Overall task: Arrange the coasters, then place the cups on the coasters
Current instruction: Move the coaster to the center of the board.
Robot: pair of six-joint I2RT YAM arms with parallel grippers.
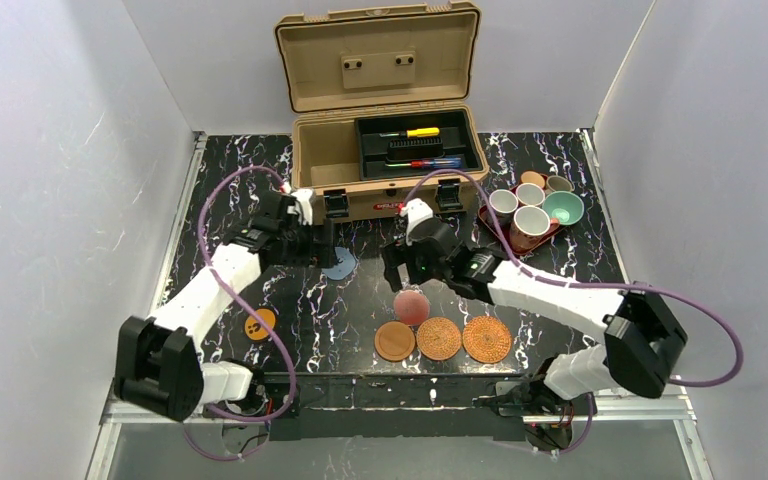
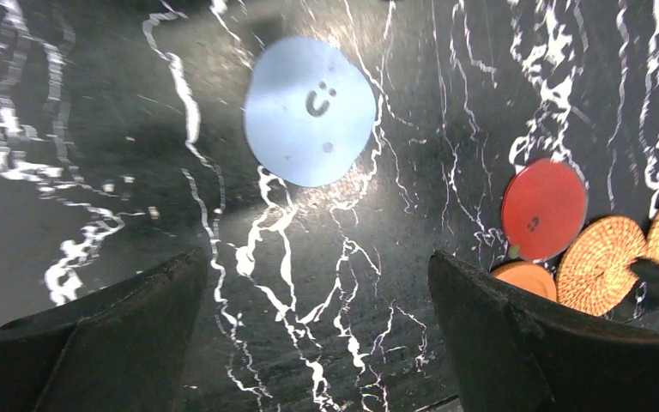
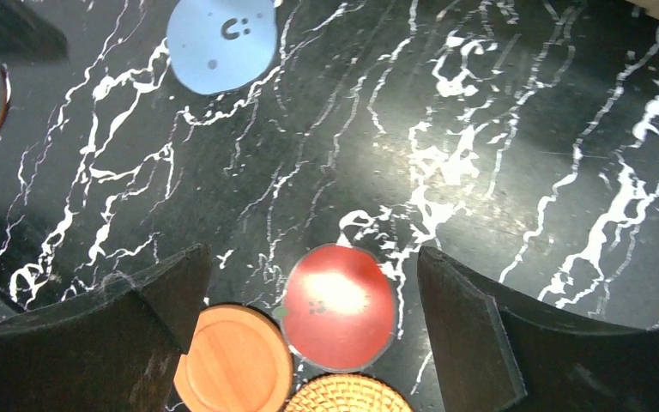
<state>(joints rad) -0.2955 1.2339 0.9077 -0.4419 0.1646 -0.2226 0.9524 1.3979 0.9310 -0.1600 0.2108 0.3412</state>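
Observation:
Three coasters lie in a row near the front: a smooth wooden one [image 1: 395, 341] and two woven ones [image 1: 439, 338] [image 1: 487, 339]. A pinkish-red coaster [image 1: 411, 307] [image 3: 339, 318] lies flat just behind them, and my right gripper [image 1: 400, 272] [image 3: 313, 257] hangs open above it, touching nothing. A blue-grey coaster [image 1: 340, 264] [image 2: 311, 112] lies by itself; my left gripper [image 1: 322, 245] [image 2: 317, 262] stands open and empty just short of it. An orange coaster with black marks [image 1: 259, 323] sits at the left. The cups [image 1: 531, 222] stand together at the right.
A dark red tray [image 1: 493, 226] at the back right holds the cups, a teal one [image 1: 563, 208] among them. An open tan toolbox [image 1: 390, 150] with tools in its black insert stands at the back centre. White walls close in both sides.

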